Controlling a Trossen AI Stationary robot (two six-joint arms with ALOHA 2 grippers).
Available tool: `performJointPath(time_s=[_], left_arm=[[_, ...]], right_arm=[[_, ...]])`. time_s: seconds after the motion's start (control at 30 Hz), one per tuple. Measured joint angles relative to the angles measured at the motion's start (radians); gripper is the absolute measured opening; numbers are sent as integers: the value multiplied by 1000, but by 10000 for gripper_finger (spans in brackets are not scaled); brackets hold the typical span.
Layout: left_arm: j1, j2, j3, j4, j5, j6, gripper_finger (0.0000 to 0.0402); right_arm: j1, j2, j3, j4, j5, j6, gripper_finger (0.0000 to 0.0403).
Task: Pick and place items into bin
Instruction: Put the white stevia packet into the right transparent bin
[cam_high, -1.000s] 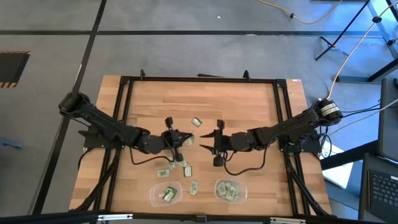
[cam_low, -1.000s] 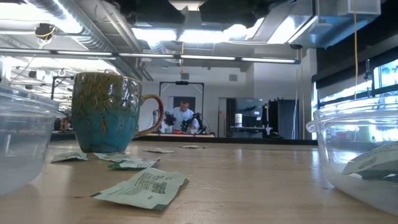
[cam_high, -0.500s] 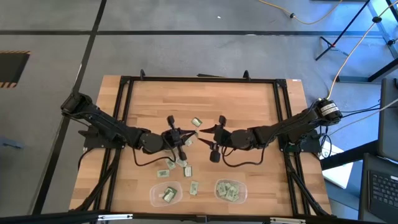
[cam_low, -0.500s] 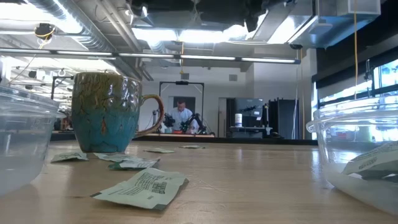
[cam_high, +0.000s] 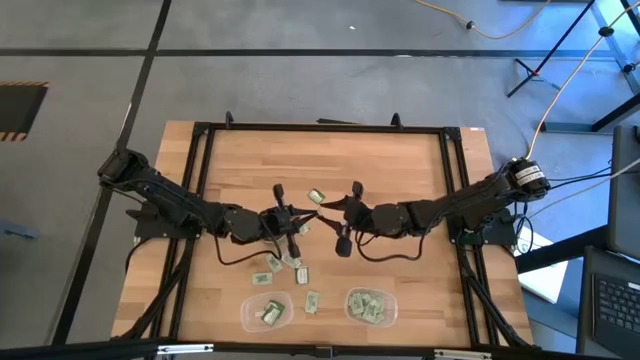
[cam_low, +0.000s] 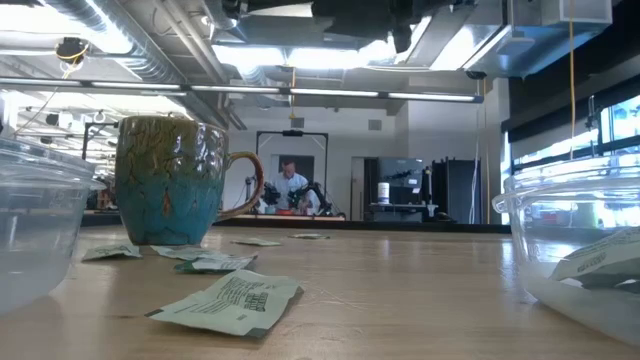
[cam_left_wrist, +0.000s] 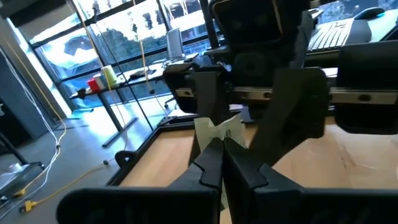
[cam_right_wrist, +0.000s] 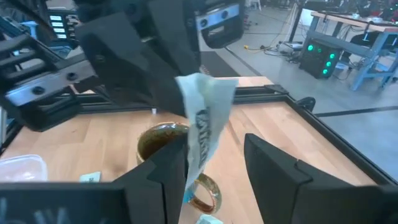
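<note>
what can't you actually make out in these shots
1. Print on the small pale green and white flat packets: blurred in the low view, too small in the high view.
2. Packet count in the clear plastic bins: too small in the high view, cut by the side edges in the low view.
3. Left end effector and right end effector: mostly cut off by the low view's top edge.

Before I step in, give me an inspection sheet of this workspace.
Surface: wooden table, black frame.
Job's things: one packet held in mid-air; loose packets on the wood; more in two clear bins.
Clutter: mug among the loose packets.
Grippers: left gripper shut on the packet; right gripper open, fingers either side of it.
Cables: black cable looped on the table; orange cable on the floor.
Surroundings: person far across the room.
</note>
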Motion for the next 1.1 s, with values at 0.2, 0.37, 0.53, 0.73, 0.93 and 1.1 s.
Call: performJointPath(time_s=[0.2, 0.37, 0.53, 0.73, 0.93, 1.1], left_arm=[[0, 0, 0, -1, 1, 2, 3], [0, 0, 0, -4, 1, 16, 5], [0, 0, 0, -11, -21, 26, 18], [0, 0, 0, -37, -92, 62, 45], [0, 0, 0, -93, -204, 48, 70], [-1, -2, 0, -218, -250, -26, 79]], right_arm=[[-10, 0, 0, -2, 0, 23, 148], [-10, 0, 0, -10, -5, 23, 103], [-9, 1, 0, -27, -5, 4, 42], [-9, 1, 0, -50, -4, -2, 13], [10, -6, 0, -122, -3, 24, 12], [55, -35, 13, -294, -65, 123, 7]])
